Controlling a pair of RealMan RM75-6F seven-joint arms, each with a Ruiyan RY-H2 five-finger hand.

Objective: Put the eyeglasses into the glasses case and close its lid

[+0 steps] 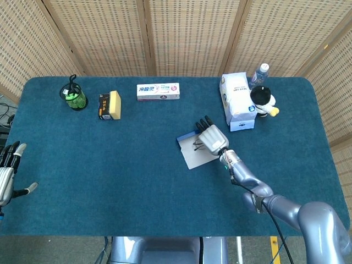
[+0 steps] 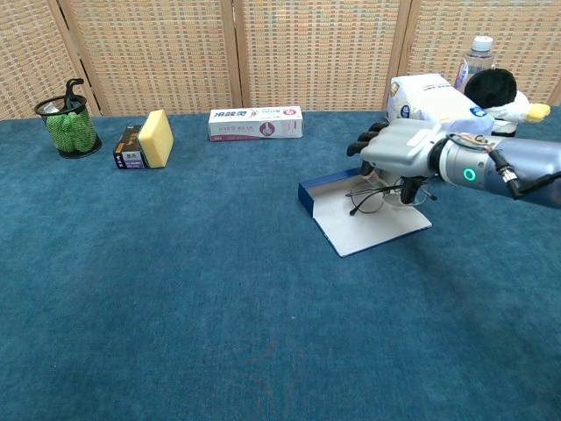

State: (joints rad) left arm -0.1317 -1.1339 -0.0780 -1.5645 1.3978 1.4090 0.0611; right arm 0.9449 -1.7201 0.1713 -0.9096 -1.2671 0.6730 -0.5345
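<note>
White tissue pack (image 2: 436, 112) behind right hand (image 2: 399, 147), eyeglasses (image 2: 372, 196) held

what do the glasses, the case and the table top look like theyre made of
Glasses: thin dark wire frame, probably metal, with clear lenses; the case shows through them. They hang from the right hand.
Case: flat stiff panels, blue outside, pale matte grey inside; likely covered card or faux leather.
Table: teal cover with a fuzzy, mottled nap, seemingly carpet or felt.
</note>
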